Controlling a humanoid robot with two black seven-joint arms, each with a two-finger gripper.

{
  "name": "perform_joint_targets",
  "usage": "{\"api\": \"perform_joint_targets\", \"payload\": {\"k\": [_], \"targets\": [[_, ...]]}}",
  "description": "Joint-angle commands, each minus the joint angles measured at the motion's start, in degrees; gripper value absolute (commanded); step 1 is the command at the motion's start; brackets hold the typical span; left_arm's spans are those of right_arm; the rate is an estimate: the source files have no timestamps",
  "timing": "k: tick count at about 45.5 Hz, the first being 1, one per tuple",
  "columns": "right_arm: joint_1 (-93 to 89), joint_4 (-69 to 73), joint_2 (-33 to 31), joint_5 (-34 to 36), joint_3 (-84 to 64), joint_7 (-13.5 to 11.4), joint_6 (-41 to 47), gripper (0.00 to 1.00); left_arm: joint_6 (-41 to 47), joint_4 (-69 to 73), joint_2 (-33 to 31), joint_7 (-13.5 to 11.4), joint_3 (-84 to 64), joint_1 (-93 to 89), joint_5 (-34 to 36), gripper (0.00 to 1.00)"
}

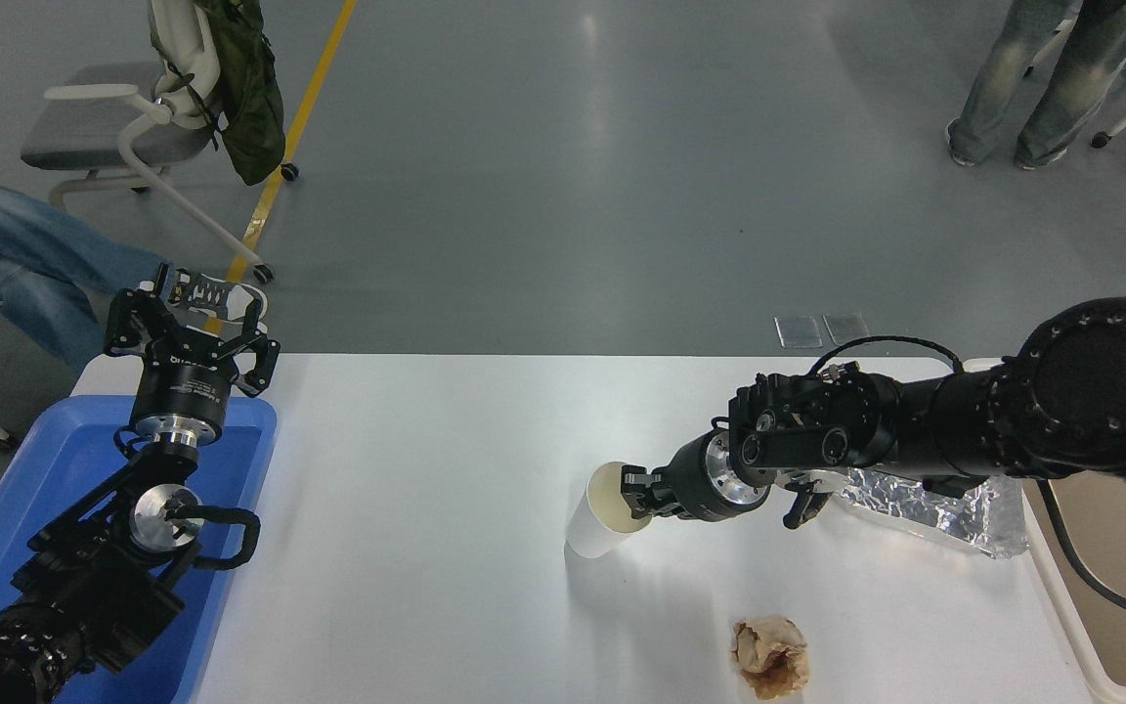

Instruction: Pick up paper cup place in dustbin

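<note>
The white paper cup (pixel 600 516) is near the table's middle, tilted with its mouth toward the right and its base down-left. My right gripper (pixel 633 492) reaches in from the right and is shut on the cup's rim, one finger inside the mouth. I cannot tell whether the cup's base still touches the table. The beige dustbin (pixel 1115 596) shows partly at the right edge, beside the table. My left gripper (pixel 187 318) is parked open at the lower left, above the blue tray.
A crumpled brown paper ball (pixel 770 656) lies near the front edge. A crumpled foil sheet (pixel 934 501) lies under my right arm. A blue tray (pixel 55 469) sits at the left. A seated person's legs (pixel 25 259) and a chair (pixel 133 127) are beyond the table's left.
</note>
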Motion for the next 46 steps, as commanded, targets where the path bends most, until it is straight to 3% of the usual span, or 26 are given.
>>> {"api": "perform_joint_targets", "payload": {"k": [1, 12, 31, 46], "targets": [[6.22, 2.23, 0.0, 0.86, -5.05, 0.1, 10.63, 0.0, 0.0, 0.0, 0.0, 0.0, 0.0, -0.06, 0.04, 0.99], [18.69, 2.32, -0.53, 6.58, -8.74, 0.19, 28.84, 0.0, 0.0, 0.0, 0.0, 0.0, 0.0, -0.06, -0.05, 0.99], [44.27, 13.57, -8.17, 8.78, -20.08, 0.37, 28.84, 0.0, 0.0, 0.0, 0.0, 0.0, 0.0, 0.03, -0.05, 0.99], [55.53, 13.57, -9.05, 8.78, -25.36, 0.37, 28.84, 0.0, 0.0, 0.09, 0.0, 0.0, 0.0, 0.03, -0.05, 0.99]]}}
